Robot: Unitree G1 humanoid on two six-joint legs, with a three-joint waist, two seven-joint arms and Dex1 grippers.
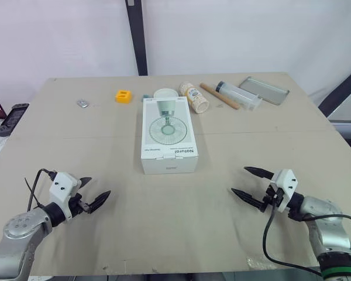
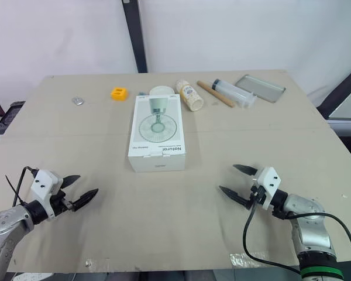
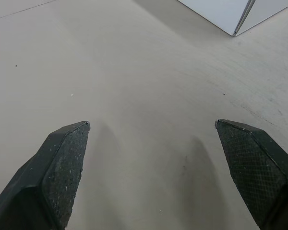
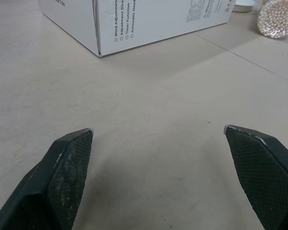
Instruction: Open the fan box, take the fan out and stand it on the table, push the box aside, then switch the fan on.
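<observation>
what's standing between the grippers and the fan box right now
Nothing visible. Bare table lies between the fan box and both the left gripper and right gripper, each open. The jar, tray and yellow block sit beyond the box, on its far side.

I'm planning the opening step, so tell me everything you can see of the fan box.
The fan box is a white, cardboard-looking carton lying flat and closed near the middle of the table. Its top shows a fan picture and the word Natural; a side bears small printed feature lines. Both the left end effector and right end effector are open and apart from it.
</observation>
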